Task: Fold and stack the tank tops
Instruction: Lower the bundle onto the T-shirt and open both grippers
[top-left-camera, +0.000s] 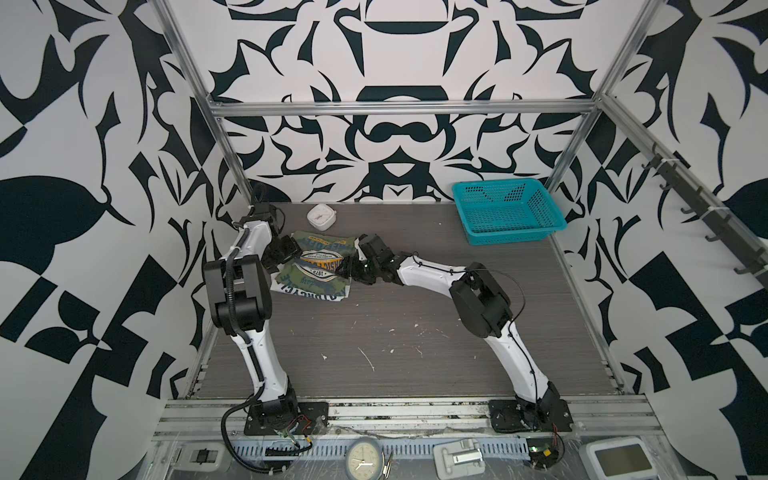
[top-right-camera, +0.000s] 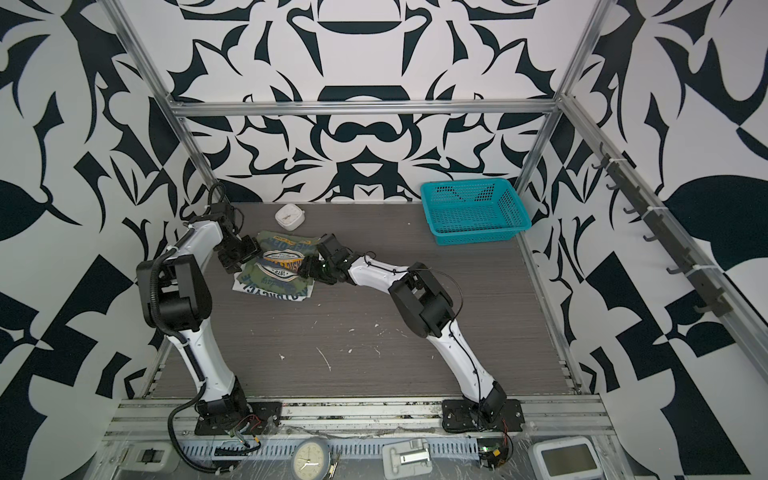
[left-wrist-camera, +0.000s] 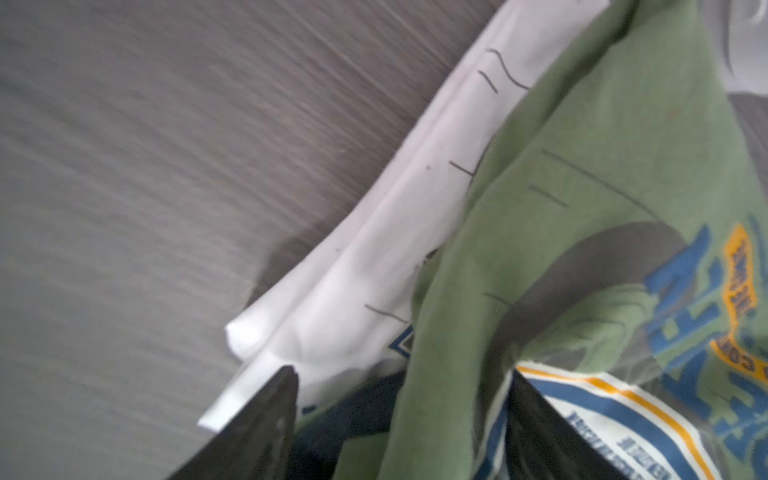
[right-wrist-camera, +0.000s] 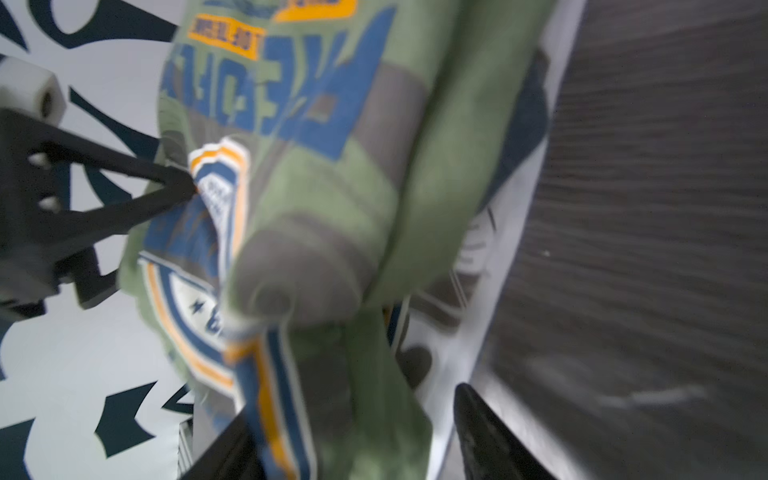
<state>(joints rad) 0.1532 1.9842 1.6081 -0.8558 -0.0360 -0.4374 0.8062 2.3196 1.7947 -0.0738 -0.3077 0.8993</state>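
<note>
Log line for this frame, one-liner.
stage: stacking | green tank top on white tank top | left jaws open, right jaws open | cloth between both

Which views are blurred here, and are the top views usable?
Right wrist view: heavy motion blur, green tank top and table smeared. Left wrist view: milder, white tank top edge readable. Both top views: sharp, evenly lit.

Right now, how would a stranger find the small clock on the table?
Start at the grey table, its far edge, left of the teal basket. Just behind the green tank top sits the clock: small, white, square, not cloth.
</note>
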